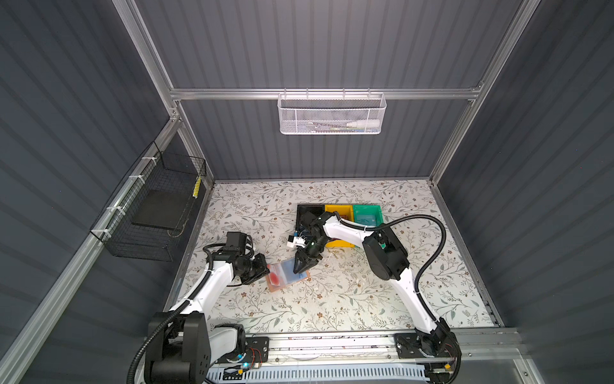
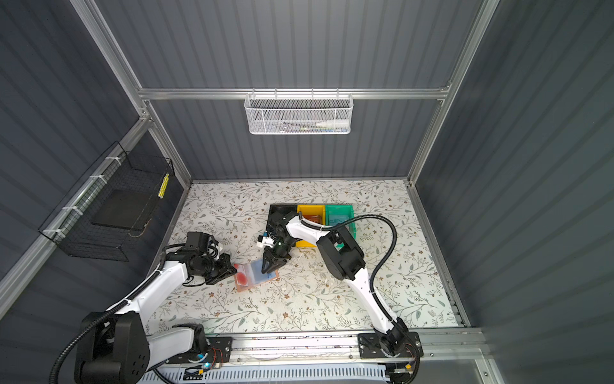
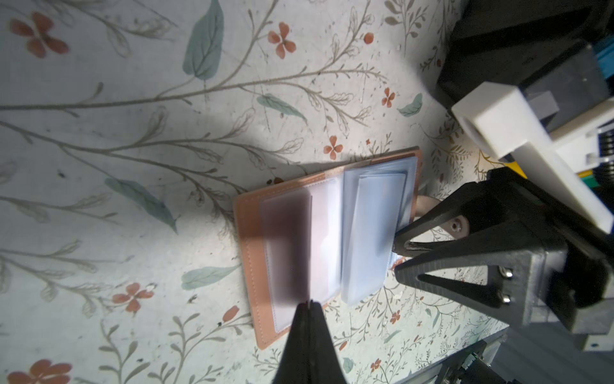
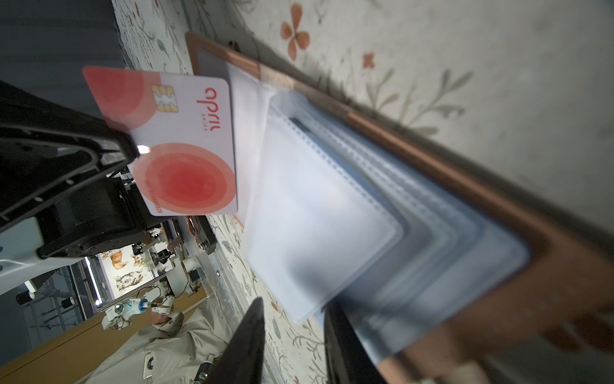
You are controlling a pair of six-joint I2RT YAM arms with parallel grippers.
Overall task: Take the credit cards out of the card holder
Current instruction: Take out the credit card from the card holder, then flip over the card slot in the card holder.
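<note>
Three bins side by side at the far middle of the floral table (image 1: 332, 309): black bin (image 1: 310, 209), yellow bin (image 1: 336, 208), green bin (image 1: 367, 209). In the yellow one, a reddish card (image 2: 312, 218). In the green one, a teal card (image 2: 337, 221). Inside of the black one mostly hidden under the right arm (image 1: 342, 229), likewise the near end of the yellow.

Nearer the robot, between the two grippers, the card holder (image 3: 252, 266), open and flat on the table, tan cover down, bluish clear sleeves (image 3: 372, 226) fanned upward. Left gripper (image 3: 309, 304) clenched on a white card with red discs (image 4: 186, 149), raised over the page nearer that arm; far end clear of its sleeve or not, impossible to tell. Right gripper (image 3: 395, 254) at the opposite edge, jaws a little apart, astride the rim of the sleeves.

On the back rail, a white mesh basket (image 1: 330, 114) with a pale bottle-like thing and items too small to name. On the left wall, a black wire basket (image 1: 149, 212) with a dark flat slab inside.
</note>
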